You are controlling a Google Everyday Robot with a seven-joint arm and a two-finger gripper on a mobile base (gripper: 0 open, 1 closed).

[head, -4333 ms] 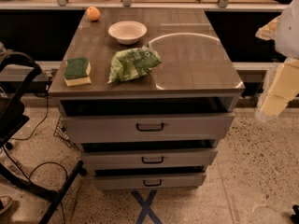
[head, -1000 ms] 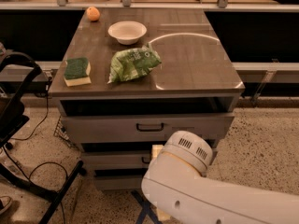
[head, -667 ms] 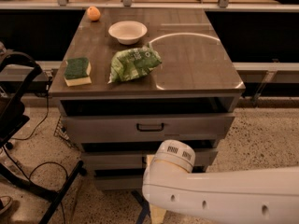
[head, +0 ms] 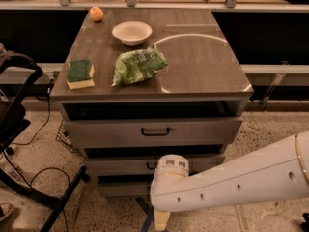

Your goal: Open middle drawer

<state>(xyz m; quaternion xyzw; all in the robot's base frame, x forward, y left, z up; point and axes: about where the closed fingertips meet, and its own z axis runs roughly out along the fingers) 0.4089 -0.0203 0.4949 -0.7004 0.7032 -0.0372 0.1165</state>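
Observation:
The grey cabinet has three drawers. The middle drawer (head: 116,165) is the narrow front under the top drawer (head: 106,131); it sits level with the other fronts. Its black bar handle (head: 150,166) shows only at its left end, because my white arm (head: 231,182) covers the rest. The arm reaches in from the right, and its round wrist sits right in front of the middle drawer's centre. My gripper (head: 161,220) hangs below the wrist at the lower edge of the view, in front of the lowest drawer (head: 118,190). Only a beige piece of it shows.
On the cabinet top (head: 207,66) lie a green-and-yellow sponge (head: 79,73), a green bag (head: 139,65), a white bowl (head: 132,33) and an orange (head: 96,13). A black frame (head: 19,129) and cables stand on the floor at left. Blue tape (head: 144,211) marks the floor.
My arm came in from the right and dropped in front of the drawers. In the last second the wrist slid slightly down and left. The drawers have not moved.

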